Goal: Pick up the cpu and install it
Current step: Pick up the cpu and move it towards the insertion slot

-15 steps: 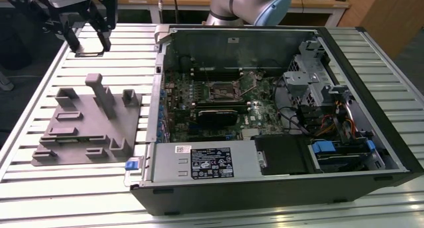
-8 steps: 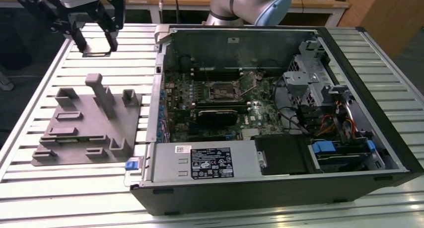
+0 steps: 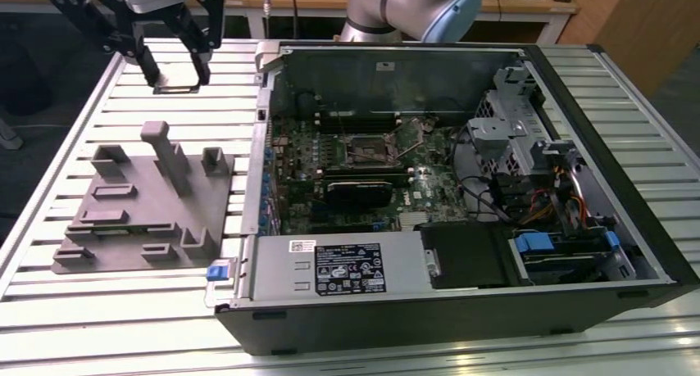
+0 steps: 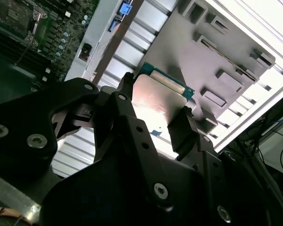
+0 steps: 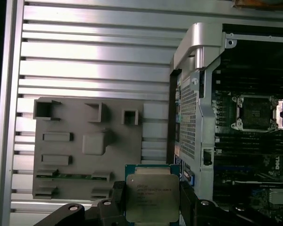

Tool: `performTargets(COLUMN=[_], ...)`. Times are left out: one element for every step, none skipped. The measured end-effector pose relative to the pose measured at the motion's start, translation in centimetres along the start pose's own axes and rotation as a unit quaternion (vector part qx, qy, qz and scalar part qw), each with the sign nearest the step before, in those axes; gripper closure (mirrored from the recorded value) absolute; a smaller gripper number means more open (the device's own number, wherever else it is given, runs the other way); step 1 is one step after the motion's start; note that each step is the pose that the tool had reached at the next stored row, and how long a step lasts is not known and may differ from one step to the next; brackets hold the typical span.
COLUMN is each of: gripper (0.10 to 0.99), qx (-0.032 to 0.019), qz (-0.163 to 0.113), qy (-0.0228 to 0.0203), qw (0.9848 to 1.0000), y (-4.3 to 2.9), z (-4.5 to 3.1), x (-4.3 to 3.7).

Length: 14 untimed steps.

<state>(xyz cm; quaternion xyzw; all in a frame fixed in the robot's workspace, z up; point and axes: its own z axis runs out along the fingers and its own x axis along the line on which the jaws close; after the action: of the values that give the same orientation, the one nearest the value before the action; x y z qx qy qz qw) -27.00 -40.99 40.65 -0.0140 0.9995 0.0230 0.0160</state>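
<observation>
Pinching the cpu (image 5: 152, 197) by two opposite edges, the gripper (image 3: 175, 71) hangs above the slatted aluminium table (image 3: 65, 147), on the exterior view's left of the open computer case (image 3: 438, 314). A grey fixture plate (image 3: 131, 220) lies on the table nearby. The motherboard socket (image 3: 366, 151) sits inside the case, well apart from the cpu.

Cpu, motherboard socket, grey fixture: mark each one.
cpu (image 5: 152, 197): first wrist view, centre of metal top.
motherboard socket (image 5: 255, 112): first wrist view, socket centre.
grey fixture (image 5: 118, 155): first wrist view, flat base.
</observation>
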Motion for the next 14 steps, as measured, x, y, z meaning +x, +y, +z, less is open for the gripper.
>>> performTargets(gripper=[0.541,0.541,0.541,0.541,0.541,0.541,0.541,0.541,0.541,0.541,0.541,0.541,0.541,0.541], qx=[0.0,0.0,0.0,0.0,0.0,0.0,0.0,0.0,0.0,0.0,0.0,0.0,0.0,0.0], qz=[0.0,0.0,0.0,0.0,0.0,0.0,0.0,0.0,0.0,0.0,0.0,0.0,0.0,0.0], qy=[0.0,0.0,0.0001,0.0,0.0,0.0,0.0,0.0,0.0,0.0,0.0,0.0,0.0001,0.0], qw=[1.0,1.0,1.0,1.0,1.0,1.0,1.0,1.0,1.0,1.0,1.0,1.0,1.0,1.0], y=[-0.01,-0.01,-0.02,-0.03,-0.03,-0.04,-0.05,-0.05,-0.06,-0.06,-0.07,-0.08,-0.09,-0.09], z=[0.0,0.01,0.01,0.02,0.03,0.04,0.04,0.05,0.06,0.07,0.07,0.08,0.09,0.1], x=[-0.21,-0.43,-0.64,-0.86,-1.1,-1.32,-1.53,-1.75,-1.97,-2.2,-2.43,-2.69,-2.94,-3.17])
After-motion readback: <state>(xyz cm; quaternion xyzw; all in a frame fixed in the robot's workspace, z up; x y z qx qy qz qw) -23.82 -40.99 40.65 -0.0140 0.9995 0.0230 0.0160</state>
